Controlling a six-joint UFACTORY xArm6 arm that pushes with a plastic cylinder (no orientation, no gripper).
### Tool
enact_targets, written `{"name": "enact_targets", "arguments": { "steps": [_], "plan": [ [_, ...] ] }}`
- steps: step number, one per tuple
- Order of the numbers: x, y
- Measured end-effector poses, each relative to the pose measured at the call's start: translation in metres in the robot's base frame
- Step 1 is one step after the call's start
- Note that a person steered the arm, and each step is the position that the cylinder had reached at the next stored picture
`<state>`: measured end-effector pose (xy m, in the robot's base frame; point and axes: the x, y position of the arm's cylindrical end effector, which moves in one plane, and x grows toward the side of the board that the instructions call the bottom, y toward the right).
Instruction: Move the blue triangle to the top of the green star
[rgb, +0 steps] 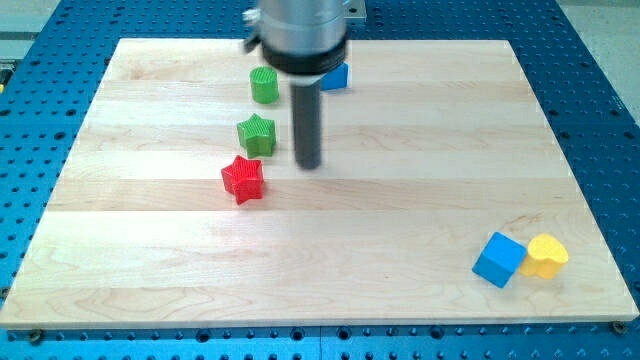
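My tip (309, 164), a bare dark rod holding nothing, is moving just right of the green plastic star block (257, 133), the blue triangle block (335, 76) sitting above-right behind it, so approach is pending: circling beyond it to push leftward.

Your tip (309, 164) is moving just right of the green star (257, 133), a narrow gap between them. Far of the star sits a green round block (264, 85); near-left of it, almost touching, the red star (242, 179). These three form a line you cannot cross on the left. A blue block (336, 77), shape half hidden behind the rod, lies far of the tip. Blue cube (499, 259) and yellow block (546, 255) touch at the near right, well apart. Bench (420, 170) open between.
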<state>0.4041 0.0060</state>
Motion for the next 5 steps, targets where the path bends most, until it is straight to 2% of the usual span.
{"name": "enact_targets", "arguments": {
  "steps": [2, 3, 5],
  "plan": [
    [-0.124, 0.079],
    [-0.135, 0.044],
    [-0.130, -0.024]
  ]
}}
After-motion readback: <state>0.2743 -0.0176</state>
